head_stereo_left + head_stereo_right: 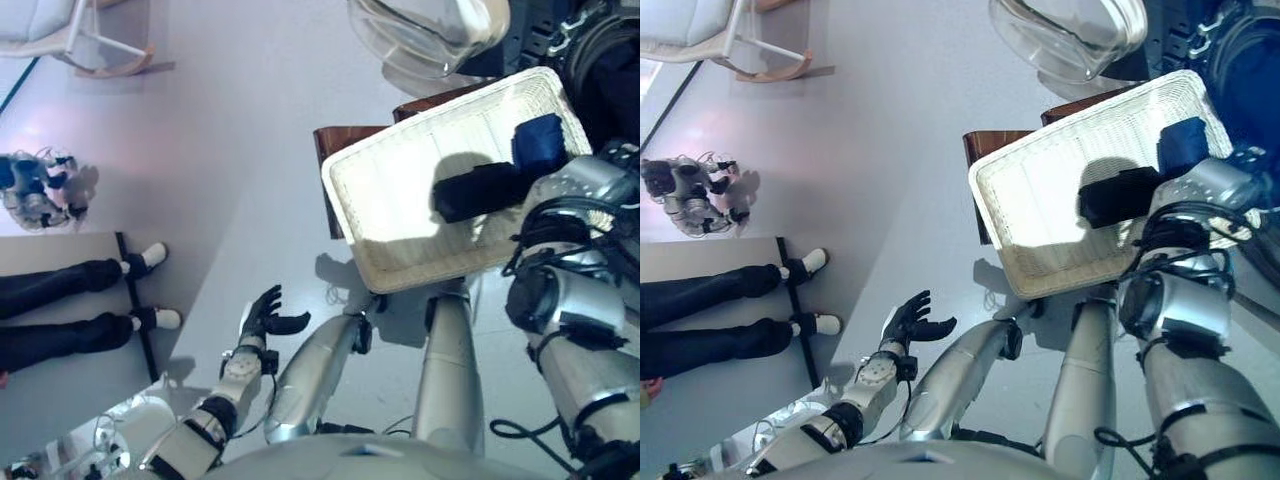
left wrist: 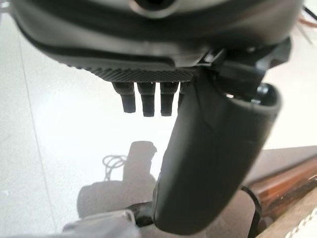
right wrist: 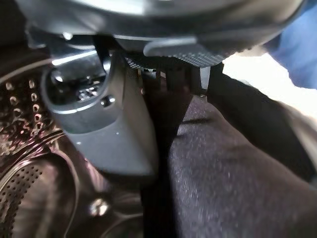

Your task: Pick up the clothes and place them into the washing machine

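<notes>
A shallow white wicker basket (image 1: 385, 205) is tilted toward the washing machine (image 1: 600, 60) at the far right. A blue cloth (image 1: 540, 140) lies in its far corner. My right hand (image 1: 480, 192) reaches past the basket into the washing machine's opening. In the right wrist view its thumb (image 3: 109, 124) and fingers are shut on a dark cloth (image 3: 228, 183), with the perforated drum (image 3: 25, 148) close beside it. My left hand (image 1: 268, 315) hangs open and empty over the floor at the lower left; it also shows in the left wrist view (image 2: 213, 148).
The basket rests on a dark brown box (image 1: 340, 150). The machine's round glass door (image 1: 430, 30) stands open at the top. A person's legs in white shoes (image 1: 145, 260) stretch in from the left. A chair (image 1: 80, 35) stands at the top left.
</notes>
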